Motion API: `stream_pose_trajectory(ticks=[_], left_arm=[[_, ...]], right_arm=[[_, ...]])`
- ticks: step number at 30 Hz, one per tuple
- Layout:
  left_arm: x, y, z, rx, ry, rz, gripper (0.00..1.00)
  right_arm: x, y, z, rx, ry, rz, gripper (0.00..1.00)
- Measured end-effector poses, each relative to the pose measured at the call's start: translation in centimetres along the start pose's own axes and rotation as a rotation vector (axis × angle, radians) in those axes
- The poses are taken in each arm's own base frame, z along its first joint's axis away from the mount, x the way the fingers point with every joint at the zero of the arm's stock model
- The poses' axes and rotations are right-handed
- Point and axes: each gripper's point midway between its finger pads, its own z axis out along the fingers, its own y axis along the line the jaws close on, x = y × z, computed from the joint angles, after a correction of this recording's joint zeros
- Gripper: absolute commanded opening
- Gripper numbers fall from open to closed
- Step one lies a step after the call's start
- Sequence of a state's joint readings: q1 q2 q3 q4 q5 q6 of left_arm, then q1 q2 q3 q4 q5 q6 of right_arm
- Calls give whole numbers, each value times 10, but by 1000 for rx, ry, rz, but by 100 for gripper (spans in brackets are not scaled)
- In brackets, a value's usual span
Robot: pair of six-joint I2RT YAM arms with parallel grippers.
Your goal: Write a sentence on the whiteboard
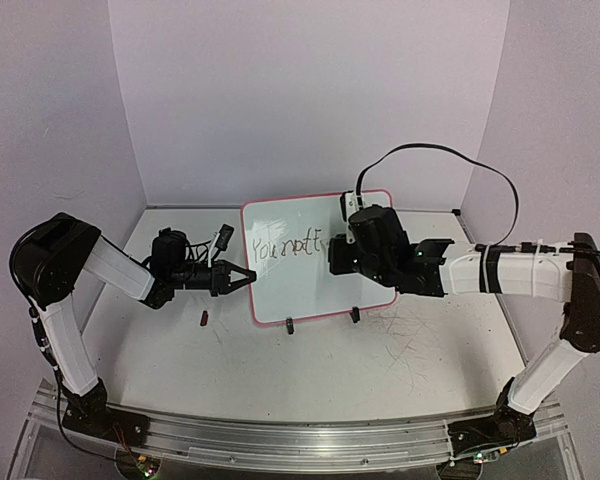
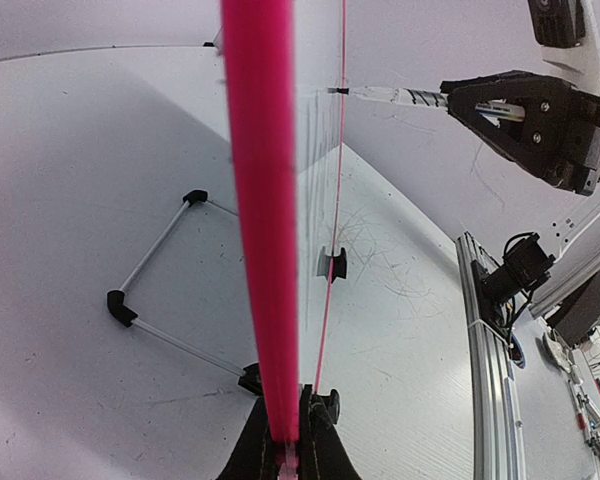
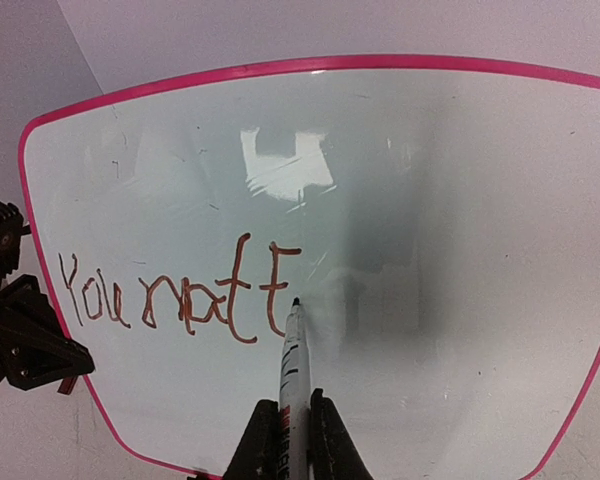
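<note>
My left gripper clamped on the whiteboard left rim, board upright on the table, my right gripper pinching a marker, tip just right of the sentence, unfinished, roughly "You nott".

Top cam overhead-rear, far; wrist cams close, both on whiteboard.

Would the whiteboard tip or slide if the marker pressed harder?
Likely tippy alone: the whiteboard stands on two small clip feet. The left gripper clamps its rim, so it should hold. Edge-on it looks thin, probably light, and may flex under the marker.
</note>
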State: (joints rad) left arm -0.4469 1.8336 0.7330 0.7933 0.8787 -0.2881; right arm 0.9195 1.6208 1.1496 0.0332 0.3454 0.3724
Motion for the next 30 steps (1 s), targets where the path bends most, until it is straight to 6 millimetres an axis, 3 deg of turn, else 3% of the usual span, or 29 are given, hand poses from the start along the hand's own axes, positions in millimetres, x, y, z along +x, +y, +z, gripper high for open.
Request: stream_pose_trajectory(ticks=[30], left_arm=[[0,0,0,-1,0,0,0]], right_arm=[[-1,-12,-1,71,-15,14,0]])
